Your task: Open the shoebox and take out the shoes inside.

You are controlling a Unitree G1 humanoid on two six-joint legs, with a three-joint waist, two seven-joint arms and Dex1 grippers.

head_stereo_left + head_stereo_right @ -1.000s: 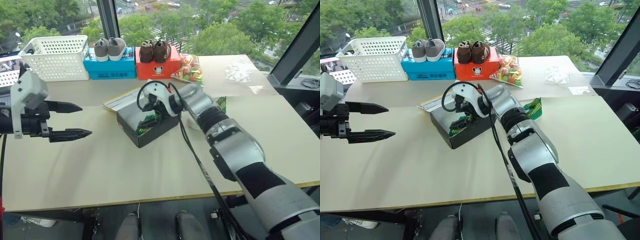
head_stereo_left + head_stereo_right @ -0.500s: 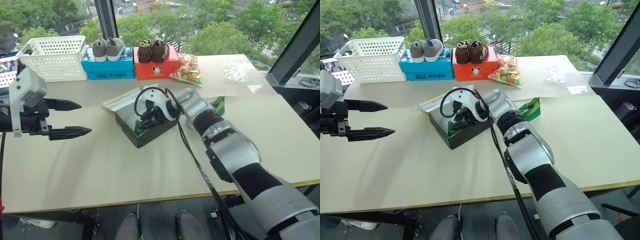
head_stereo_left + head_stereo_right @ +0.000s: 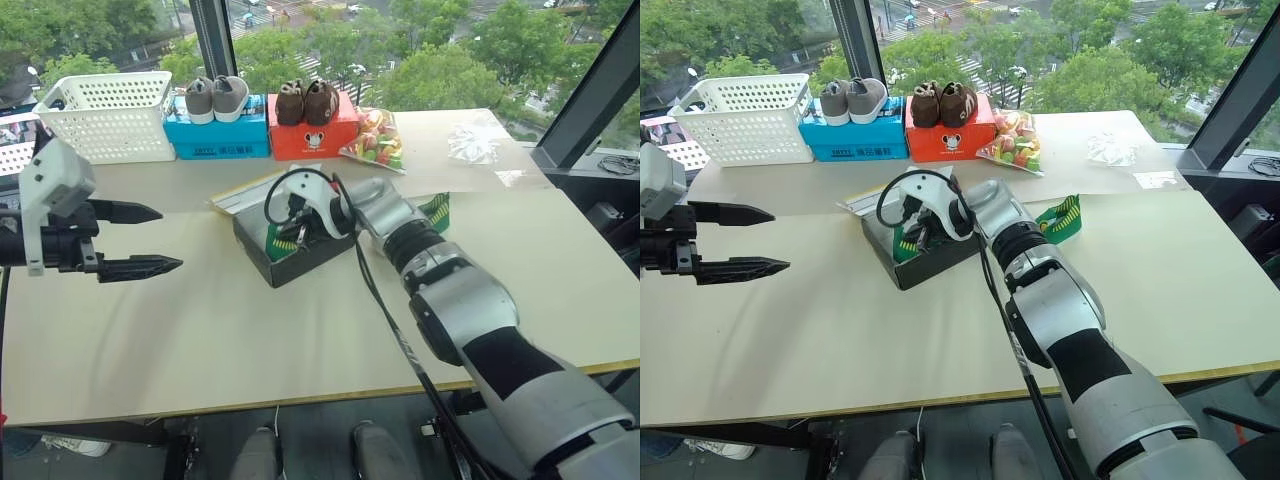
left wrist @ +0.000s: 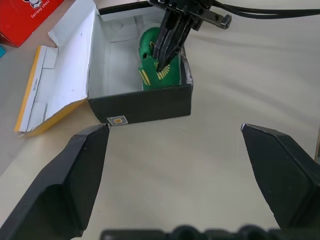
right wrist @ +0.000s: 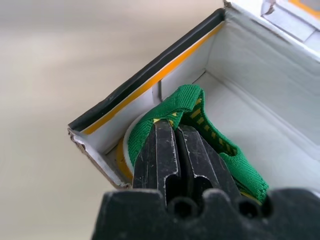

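Right end effector (image 4: 166, 55) now clamped on shoe (image 4: 159, 62), inside shoebox (image 4: 145, 106)

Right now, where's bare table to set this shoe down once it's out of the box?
Bare table in front of the shoebox, between it and the near edge, is widest. Right of the box, past the other green shoe, is also free. The back is crowded: basket, blue box, orange box, sweets bag.

white basket (image 3: 108, 112) | blue box (image 3: 220, 135) | orange-red box (image 3: 315, 137) | candy bag (image 3: 376, 140)
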